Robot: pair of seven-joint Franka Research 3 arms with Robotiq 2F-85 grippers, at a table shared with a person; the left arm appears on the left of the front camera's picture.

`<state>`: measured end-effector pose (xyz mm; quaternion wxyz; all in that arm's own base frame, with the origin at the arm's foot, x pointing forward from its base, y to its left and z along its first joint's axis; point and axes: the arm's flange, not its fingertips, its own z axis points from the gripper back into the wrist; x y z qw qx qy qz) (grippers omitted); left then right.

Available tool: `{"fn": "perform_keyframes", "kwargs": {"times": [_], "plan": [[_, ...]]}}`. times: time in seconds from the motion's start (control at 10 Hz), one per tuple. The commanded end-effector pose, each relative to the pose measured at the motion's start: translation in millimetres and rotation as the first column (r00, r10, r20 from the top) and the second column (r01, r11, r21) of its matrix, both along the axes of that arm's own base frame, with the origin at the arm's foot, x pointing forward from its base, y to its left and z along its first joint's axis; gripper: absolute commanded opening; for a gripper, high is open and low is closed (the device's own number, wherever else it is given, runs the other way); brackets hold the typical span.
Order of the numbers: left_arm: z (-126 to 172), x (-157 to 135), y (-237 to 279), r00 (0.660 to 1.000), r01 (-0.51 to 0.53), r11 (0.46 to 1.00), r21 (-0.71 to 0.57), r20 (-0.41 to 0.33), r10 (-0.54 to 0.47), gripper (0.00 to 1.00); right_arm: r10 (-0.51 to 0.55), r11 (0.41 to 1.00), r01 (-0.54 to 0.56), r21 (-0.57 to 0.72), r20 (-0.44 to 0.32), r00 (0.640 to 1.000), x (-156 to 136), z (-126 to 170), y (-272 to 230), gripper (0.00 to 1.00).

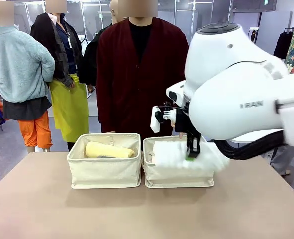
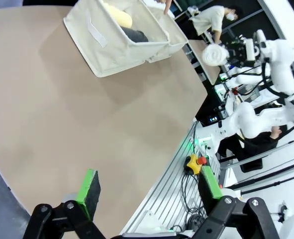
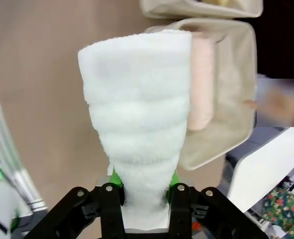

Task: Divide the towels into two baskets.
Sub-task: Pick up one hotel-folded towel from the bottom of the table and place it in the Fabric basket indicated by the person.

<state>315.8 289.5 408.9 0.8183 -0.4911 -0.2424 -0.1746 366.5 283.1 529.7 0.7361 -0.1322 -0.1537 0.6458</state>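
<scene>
Over right basket point(image 1: 179, 177), my right gripper point(image 3: 143, 194) pinches white towel point(image 3: 139, 124); I'd lower beside pink towel point(image 3: 202, 84), then release.

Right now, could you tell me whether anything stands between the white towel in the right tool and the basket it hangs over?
Nothing visible does. The right tool is shut on the white towel, which hangs over the open top of the right basket. A pink towel already lies inside along one wall, with room beside it.
</scene>
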Motion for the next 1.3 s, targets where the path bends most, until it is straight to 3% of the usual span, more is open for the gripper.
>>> {"fn": "perform_keyframes", "kwargs": {"times": [0.0, 0.2, 0.5, 0.7, 1.0, 1.2], "plan": [[2, -5, -2, 1.000, -0.004, 1.000, -0.007, 0.009, 0.004, 1.00, 0.052, 0.998, -0.052, 0.022, 0.012, 0.999, 65, -14, 8, 0.37], [2, -5, -2, 1.000, -0.004, 1.000, -0.007, 0.009, 0.004, 1.00, 0.070, 0.998, -0.069, -0.015, 0.055, 0.996, 115, -36, 14, 0.37], [2, -5, -2, 1.000, -0.004, 1.000, -0.007, 0.009, 0.004, 1.00, 0.058, 0.995, -0.054, -0.084, 0.038, 0.998, 163, -59, 19, 0.37], [2, -5, -2, 1.000, -0.004, 1.000, -0.007, 0.009, 0.004, 1.00, 0.074, 0.989, -0.067, -0.133, 0.052, 0.996, 174, -60, 20, 0.63], [2, -5, -2, 1.000, -0.004, 1.000, -0.007, 0.009, 0.004, 1.00, 0.073, 0.986, -0.062, -0.154, 0.065, 0.995, 169, -63, 20, 1.00], [2, -5, -2, 1.000, -0.004, 1.000, -0.007, 0.009, 0.004, 1.00, 0.059, 0.989, -0.046, -0.142, 0.082, 0.995, 160, -62, 14, 1.00]]}}
